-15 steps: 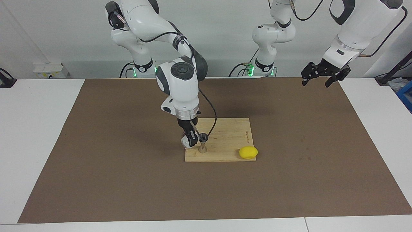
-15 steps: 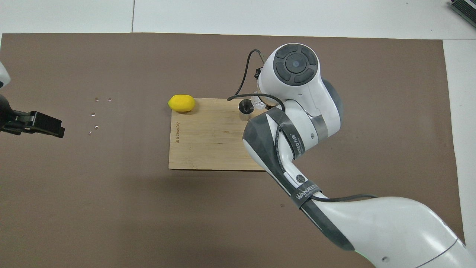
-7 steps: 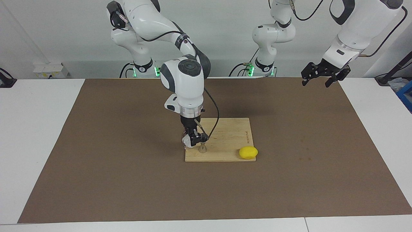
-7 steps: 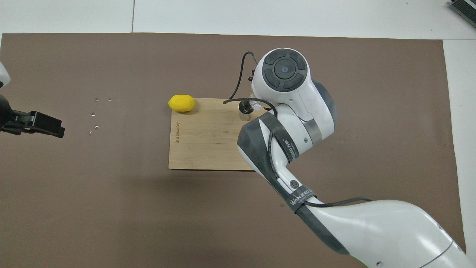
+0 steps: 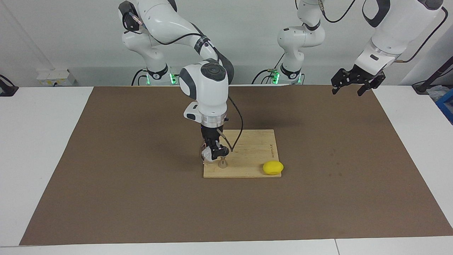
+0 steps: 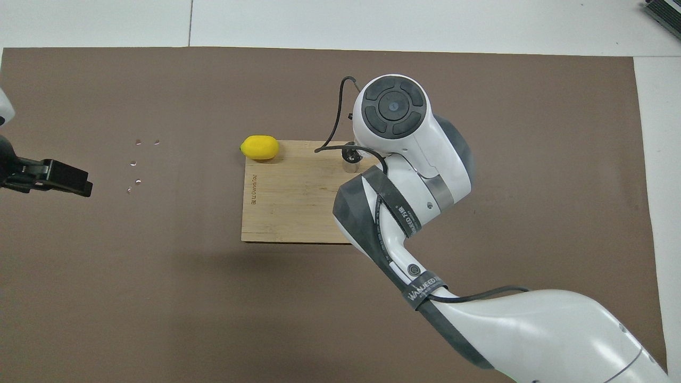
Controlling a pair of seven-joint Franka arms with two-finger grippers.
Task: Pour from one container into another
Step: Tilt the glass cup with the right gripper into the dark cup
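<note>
A small clear glass tumbler (image 5: 206,154) hangs just above the wooden board, at the corner toward the right arm's end of the table. My right gripper (image 5: 213,152) is shut on it from above. The silver hourglass jigger (image 5: 222,163) stands upright on the board right beside the tumbler, its mouth visible from above (image 6: 349,156). In the overhead view the right wrist covers the tumbler. My left gripper (image 5: 347,90) waits open in the air over the mat's edge at the left arm's end, holding nothing.
The wooden board (image 5: 253,152) lies mid-mat. A yellow lemon (image 5: 273,167) rests at its corner farthest from the robots, toward the left arm's end. Several small shiny specks (image 6: 137,162) dot the brown mat (image 5: 141,198) near the left gripper (image 6: 64,180).
The right wrist has swung toward the left arm's end and stands more upright. The tumbler in its grip has turned and edged closer to the jigger. The left arm has not moved.
</note>
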